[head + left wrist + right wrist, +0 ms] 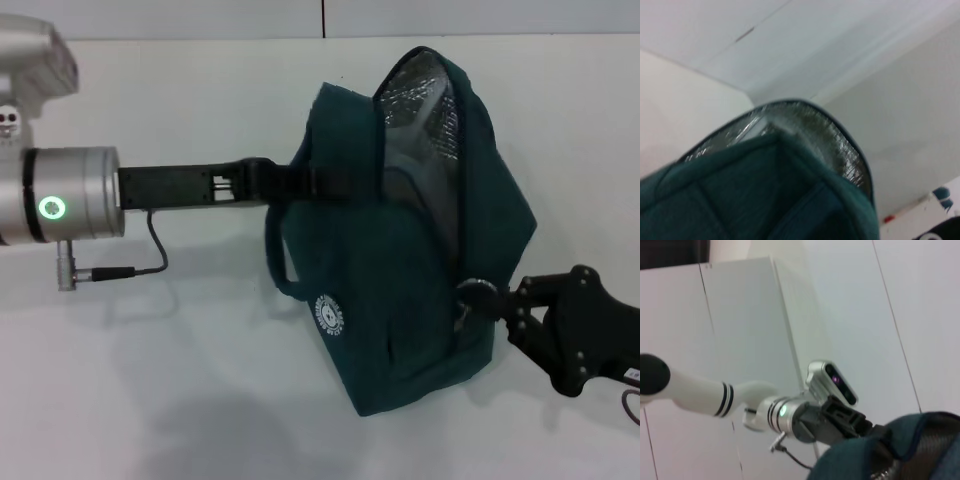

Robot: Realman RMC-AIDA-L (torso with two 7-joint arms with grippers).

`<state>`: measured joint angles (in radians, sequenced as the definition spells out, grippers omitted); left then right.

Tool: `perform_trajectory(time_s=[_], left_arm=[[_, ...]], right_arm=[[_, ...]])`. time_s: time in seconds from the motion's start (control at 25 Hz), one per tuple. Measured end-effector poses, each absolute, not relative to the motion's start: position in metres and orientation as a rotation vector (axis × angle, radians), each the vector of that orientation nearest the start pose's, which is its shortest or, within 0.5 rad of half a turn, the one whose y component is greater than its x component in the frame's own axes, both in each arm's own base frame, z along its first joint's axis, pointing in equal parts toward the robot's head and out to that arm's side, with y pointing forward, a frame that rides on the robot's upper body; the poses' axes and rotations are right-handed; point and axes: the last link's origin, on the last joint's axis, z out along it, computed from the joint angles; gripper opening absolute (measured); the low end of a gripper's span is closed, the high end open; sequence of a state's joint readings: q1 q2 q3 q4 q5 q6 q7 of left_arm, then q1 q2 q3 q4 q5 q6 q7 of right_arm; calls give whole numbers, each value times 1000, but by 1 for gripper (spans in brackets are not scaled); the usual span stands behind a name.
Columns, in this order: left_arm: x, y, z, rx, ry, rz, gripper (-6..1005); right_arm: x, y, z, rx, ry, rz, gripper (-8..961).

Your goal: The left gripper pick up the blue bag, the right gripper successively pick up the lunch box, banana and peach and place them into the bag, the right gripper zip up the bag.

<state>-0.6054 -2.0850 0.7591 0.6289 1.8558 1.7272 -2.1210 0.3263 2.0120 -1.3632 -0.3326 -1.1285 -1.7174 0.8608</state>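
Note:
The blue bag [400,270] stands on the white table, tilted, with its silver lining [425,100] showing through the part-open top. My left gripper [268,182] reaches in from the left and is shut on a handle of the bag. My right gripper [497,303] is at the bag's lower right side, shut on the ring zip pull [476,293]. The left wrist view shows the bag [750,195] and its foil rim close up. In the right wrist view the bag [920,450] sits below the left gripper [860,424]. Lunch box, banana and peach are out of view.
The white table [180,380] spreads under and around the bag. A cable [140,268] loops below the left wrist. White wall panels [840,300] stand behind the left arm.

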Motion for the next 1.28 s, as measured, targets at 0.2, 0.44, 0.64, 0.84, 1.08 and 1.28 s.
perform_trajectory(time_s=[0.2, 0.44, 0.64, 0.84, 1.08, 1.28], left_arm=[[-210, 326, 0, -2702, -1487, -1124, 174], [-216, 321, 7, -2675, -1357, -1215, 405], [-219, 314, 13, -2680, -1231, -1282, 566], [-221, 305, 14, -2716, -1119, -1312, 699], [-226, 293, 11, -2739, -1050, -1351, 751], [-233, 278, 8, -2753, -902, -1383, 745]], right_arm=[[263, 245, -25, -2583, 335, 1297, 8], [260, 248, -22, -2543, 321, 1328, 8], [257, 251, -16, -2483, 306, 1371, 8], [251, 260, -10, -2423, 281, 1408, 8], [233, 281, -4, -2367, 210, 1463, 8], [211, 298, -5, -2375, 156, 1511, 8]])
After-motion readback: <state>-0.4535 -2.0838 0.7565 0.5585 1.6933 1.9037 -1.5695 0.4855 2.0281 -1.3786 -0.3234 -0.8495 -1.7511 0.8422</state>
